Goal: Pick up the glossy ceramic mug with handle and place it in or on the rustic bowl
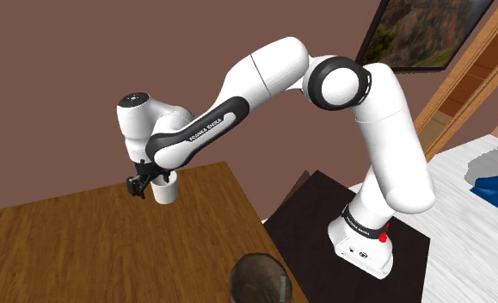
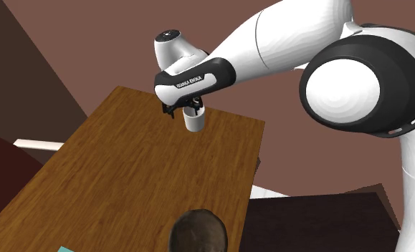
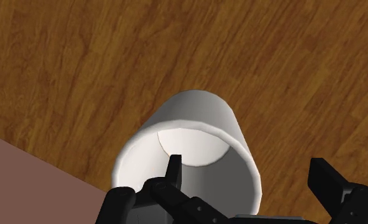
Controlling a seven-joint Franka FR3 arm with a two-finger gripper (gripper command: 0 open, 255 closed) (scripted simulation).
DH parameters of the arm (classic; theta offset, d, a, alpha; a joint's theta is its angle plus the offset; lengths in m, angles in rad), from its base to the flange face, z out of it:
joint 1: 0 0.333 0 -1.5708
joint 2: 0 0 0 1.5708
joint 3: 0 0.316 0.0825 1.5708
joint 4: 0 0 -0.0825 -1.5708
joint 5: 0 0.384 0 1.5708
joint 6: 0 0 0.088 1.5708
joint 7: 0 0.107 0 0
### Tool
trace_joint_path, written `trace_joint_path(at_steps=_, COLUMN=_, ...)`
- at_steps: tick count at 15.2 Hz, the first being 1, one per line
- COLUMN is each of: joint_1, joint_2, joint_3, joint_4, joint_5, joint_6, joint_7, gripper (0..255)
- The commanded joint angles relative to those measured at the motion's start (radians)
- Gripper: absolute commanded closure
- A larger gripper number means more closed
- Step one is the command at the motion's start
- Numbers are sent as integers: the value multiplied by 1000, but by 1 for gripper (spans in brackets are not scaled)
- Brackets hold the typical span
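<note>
Wooden table (image 1: 92,241), brown top with long streaked grain. In the second exterior view a dark, mottled bowl (image 2: 198,230) sits at the table's 6 o'clock edge, partly cut off by the frame. A white mug (image 2: 193,123) is at 12 o'clock from the bowl, well apart, toward the far edge; cannot tell whether its base touches the wood.

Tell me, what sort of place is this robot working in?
Probably a room in a house: there is a wooden table, a framed picture on a brown wall, and what looks like a wooden door frame beside it. It is computer-drawn, not filmed.
</note>
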Motion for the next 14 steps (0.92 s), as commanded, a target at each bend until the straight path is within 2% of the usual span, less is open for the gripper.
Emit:
trace_joint_path(at_steps=1, joint_1=1, joint_2=4, joint_3=-1, joint_4=1, joint_5=-1, joint_6=3, joint_7=0, gripper=0)
trace_joint_path(at_steps=6, joint_1=0, joint_2=4, joint_3=-1, joint_4=1, joint_5=-1, joint_6=3, joint_7=0, gripper=0)
trace_joint_path(at_steps=7, joint_1=0, joint_2=4, joint_3=-1, joint_4=1, joint_5=-1, joint_6=3, joint_7=0, gripper=255)
trace_joint_path(at_steps=14, joint_1=0, joint_2=3, joint_3=-1, joint_4=1, joint_5=-1, joint_6=3, joint_7=0, gripper=255)
